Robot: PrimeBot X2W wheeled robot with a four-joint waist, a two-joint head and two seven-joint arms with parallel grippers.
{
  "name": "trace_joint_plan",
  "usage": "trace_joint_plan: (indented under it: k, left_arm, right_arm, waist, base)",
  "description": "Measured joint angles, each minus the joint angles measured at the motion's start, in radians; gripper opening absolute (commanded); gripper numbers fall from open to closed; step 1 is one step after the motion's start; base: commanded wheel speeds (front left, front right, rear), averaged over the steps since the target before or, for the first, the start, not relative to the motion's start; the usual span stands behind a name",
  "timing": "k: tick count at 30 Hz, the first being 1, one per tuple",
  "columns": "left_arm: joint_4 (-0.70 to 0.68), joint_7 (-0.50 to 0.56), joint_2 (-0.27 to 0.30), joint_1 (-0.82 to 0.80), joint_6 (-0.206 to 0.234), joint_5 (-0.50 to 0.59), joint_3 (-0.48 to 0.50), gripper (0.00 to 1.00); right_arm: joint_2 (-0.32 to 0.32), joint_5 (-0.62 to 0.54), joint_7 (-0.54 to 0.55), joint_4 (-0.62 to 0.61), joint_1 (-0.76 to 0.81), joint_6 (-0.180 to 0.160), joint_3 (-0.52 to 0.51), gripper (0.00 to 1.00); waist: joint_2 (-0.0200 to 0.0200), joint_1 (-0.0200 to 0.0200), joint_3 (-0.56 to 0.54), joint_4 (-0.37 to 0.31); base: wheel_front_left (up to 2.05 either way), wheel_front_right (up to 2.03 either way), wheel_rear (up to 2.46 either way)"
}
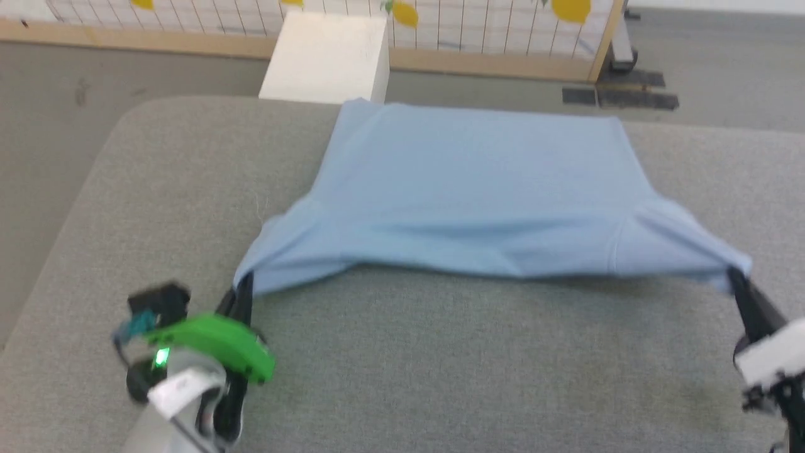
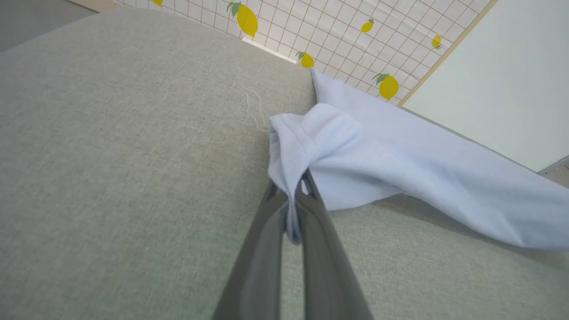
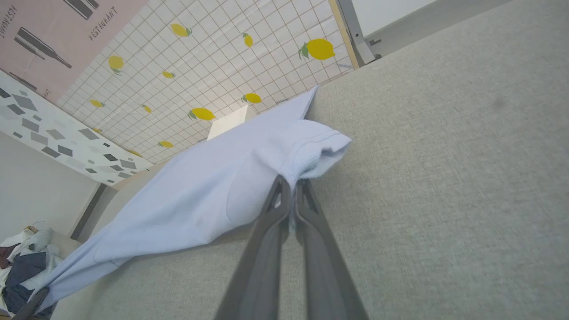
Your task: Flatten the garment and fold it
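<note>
The garment (image 1: 478, 189), a light-blue knit shirt, lies spread across the grey table (image 1: 440, 365), its near edge lifted and stretched between both grippers. My left gripper (image 1: 244, 290) is shut on the near left sleeve, whose ribbed hem (image 2: 293, 155) bunches over the fingertips in the left wrist view. At the near right corner my right gripper (image 1: 736, 280) is shut on the other sleeve (image 3: 306, 155). The far part of the garment (image 3: 200, 191) rests flat on the table. In the right wrist view the left gripper's fingers (image 3: 31, 304) show at the bottom left.
A white box (image 1: 330, 56) stands behind the table's far edge, before a lemon-patterned partition (image 1: 490, 19). Dark floor mats (image 1: 619, 94) lie at the far right. A pile of clothes (image 3: 22, 258) sits off the table's left side.
</note>
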Motion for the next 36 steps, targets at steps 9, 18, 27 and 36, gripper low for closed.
trace_joint_plan:
  k: [9, 18, 27, 36]
  left_arm:
    - [-0.279, 0.098, 0.016, 0.312, 0.139, -0.101, 0.083, 0.00]
    - [-0.498, 0.275, 0.102, 0.488, 0.297, -0.107, 0.109, 0.00]
    - [-0.583, 0.511, 0.235, 0.490, 0.370, -0.005, -0.002, 0.00]
    - [-0.555, 0.531, 0.242, 0.391, 0.345, 0.020, -0.039, 0.00]
  right_arm:
    - [0.049, -0.042, 0.064, -0.082, 0.186, 0.000, -0.042, 0.00]
    - [0.067, -0.095, 0.233, -0.214, 0.290, 0.000, -0.116, 0.00]
    - [0.010, -0.277, 0.532, -0.300, 0.278, 0.000, 0.004, 0.00]
    - [-0.084, -0.376, 0.750, -0.178, 0.157, 0.000, 0.163, 0.00]
  waist:
    - [0.0000, 0.0000, -0.061, -0.024]
    - [0.0000, 0.0000, -0.080, -0.051]
    - [0.0000, 0.0000, -0.047, -0.060]
    - [0.0001, 0.0001, 0.015, -0.063]
  base:
    - [0.00, 0.00, 0.00]
    - [0.00, 0.00, 0.00]
    - [0.00, 0.00, 0.00]
    - [0.00, 0.00, 0.00]
